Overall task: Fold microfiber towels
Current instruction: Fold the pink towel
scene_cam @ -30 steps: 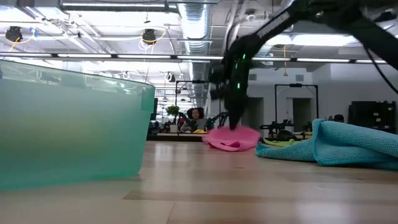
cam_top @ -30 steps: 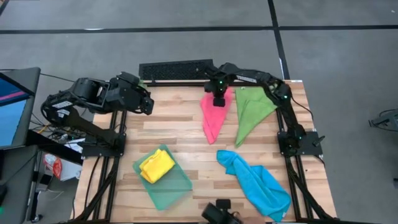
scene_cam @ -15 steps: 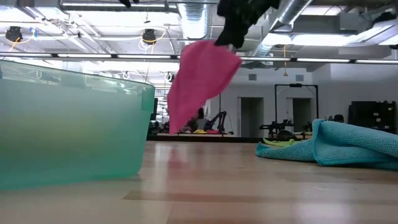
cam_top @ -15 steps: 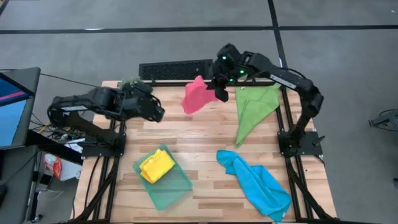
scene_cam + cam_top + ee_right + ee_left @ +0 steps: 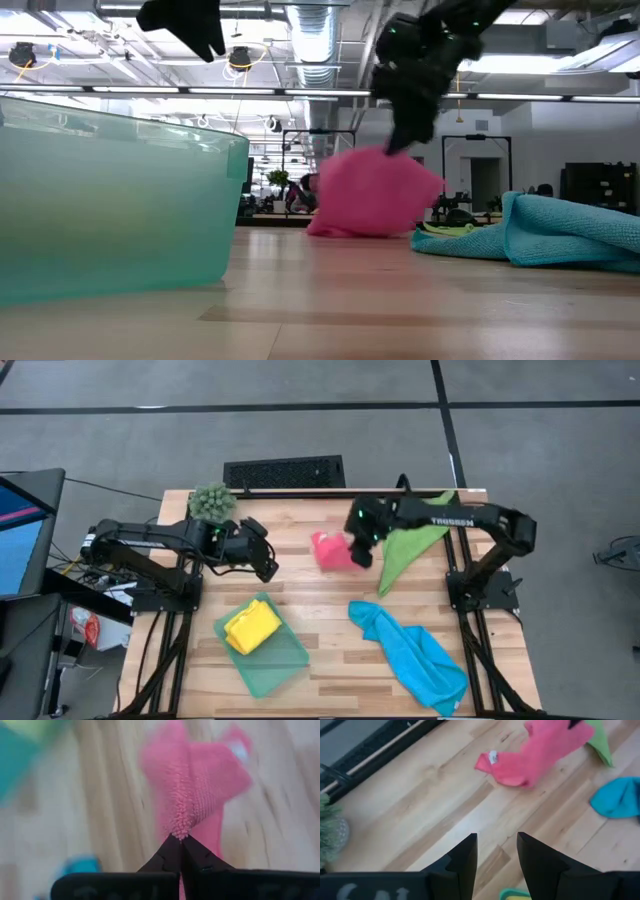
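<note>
The soft pink microfiber towel (image 5: 333, 550) is now being set back down at mid-bench. Half a second ago it was being swung high in the air toward the back-left; a second ago it was lying flat near the back edge beside the green towel. In the low view its lower bulk (image 5: 372, 195) is resting bunched on the wood while the top is being held up. Judgement: it is being relocated to open bench for folding; no fold is made yet.

The right tool (image 5: 362, 546) is pinched fully shut on a peak of the pink towel, seen clearly in the right wrist view (image 5: 181, 840). It is hanging well above the bench, next to the leaf-green microfiber towel (image 5: 408, 546).

The left tool (image 5: 266, 566) has been brought in from the back-left toward bench centre over the last second. It is held partly open and empty, with a clear gap between the fingers (image 5: 464, 860), touching nothing, and pointed at the pink towel.

The bright blue microfiber towel (image 5: 412, 652) is lying crumpled at front-right, unchanged. The yellow microfiber towel (image 5: 251, 627) is sitting folded in the pale teal translucent rectangular tray (image 5: 288, 665), unchanged.
</note>
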Robot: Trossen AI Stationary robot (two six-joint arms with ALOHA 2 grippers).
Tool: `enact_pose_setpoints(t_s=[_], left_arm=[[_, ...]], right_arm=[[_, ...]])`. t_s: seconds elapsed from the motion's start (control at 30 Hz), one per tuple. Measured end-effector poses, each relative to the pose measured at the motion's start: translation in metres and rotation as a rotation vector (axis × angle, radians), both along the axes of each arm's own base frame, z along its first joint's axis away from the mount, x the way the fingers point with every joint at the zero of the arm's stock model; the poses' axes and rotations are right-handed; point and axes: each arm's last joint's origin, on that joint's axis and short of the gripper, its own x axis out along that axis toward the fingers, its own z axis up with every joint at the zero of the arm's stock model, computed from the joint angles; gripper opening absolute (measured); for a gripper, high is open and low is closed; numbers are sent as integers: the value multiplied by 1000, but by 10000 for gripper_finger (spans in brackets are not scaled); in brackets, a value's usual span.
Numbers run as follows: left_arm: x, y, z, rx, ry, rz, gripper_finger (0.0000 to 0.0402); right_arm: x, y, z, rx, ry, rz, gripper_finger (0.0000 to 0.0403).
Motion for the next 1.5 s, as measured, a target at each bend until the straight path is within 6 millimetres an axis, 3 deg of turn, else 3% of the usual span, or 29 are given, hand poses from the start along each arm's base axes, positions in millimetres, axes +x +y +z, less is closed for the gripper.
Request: enact_pose_setpoints(t_s=[0.13, 0.37, 0.73, 0.87, 1.2, 1.33, 1.5], left_arm=[[1, 0, 0, 6, -6, -16, 130], [3, 0, 1, 8, -20, -35, 130], [3, 0, 1, 11, -20, -34, 130], [3, 0, 1, 12, -20, -34, 130], [3, 0, 2, -8, -41, 6, 130], [3, 0, 2, -15, -46, 16, 130], [2, 0, 1, -18, -46, 24, 130]], right_arm=[[-14, 19, -17, -87, 114, 1, 27], [-16, 39, -20, -101, 165, 117, 85], [18, 63, 13, -254, -109, 364, 213], [25, 79, -2, -237, -84, 508, 229], [43, 148, -65, -224, 68, 788, 214], [45, 152, -94, -284, 202, 739, 209], [44, 146, -96, -222, 238, 687, 199]])
